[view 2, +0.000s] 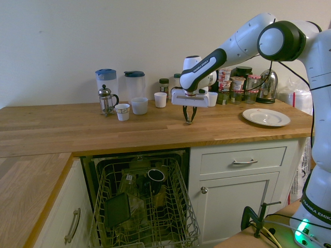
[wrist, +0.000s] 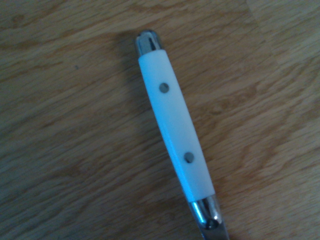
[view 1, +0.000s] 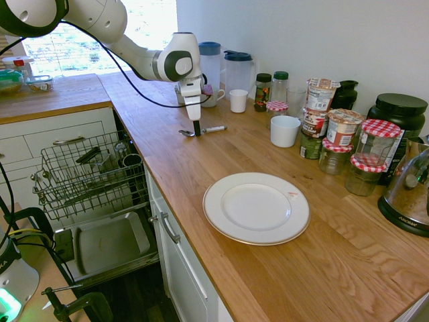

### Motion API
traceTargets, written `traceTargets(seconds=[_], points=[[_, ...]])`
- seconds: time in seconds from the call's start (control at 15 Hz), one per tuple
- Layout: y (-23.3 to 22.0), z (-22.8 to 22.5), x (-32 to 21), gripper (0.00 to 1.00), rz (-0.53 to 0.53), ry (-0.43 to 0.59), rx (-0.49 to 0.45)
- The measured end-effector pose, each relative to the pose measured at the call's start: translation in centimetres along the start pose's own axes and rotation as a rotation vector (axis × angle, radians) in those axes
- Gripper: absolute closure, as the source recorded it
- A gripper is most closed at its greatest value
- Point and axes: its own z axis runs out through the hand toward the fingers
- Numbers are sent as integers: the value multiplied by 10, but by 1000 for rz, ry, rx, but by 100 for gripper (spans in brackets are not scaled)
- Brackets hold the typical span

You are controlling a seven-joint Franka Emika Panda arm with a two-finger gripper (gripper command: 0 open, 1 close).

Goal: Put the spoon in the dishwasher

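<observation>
Spoon (wrist: 174, 135): white hdl, 2 rivets.

"FRANKA EMIKA" ran in white letters along a dark band on the base of the arm (view 2: 316, 206), the arm's forearm (view 2: 202, 66) bore small white lettering on a dark band too fine to read, jar labels illegible
</observation>
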Motion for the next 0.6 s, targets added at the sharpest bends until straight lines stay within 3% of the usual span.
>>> traceTargets(seconds=[0.6], points=[[4, -18, 2, 100, 4, 16, 24]])
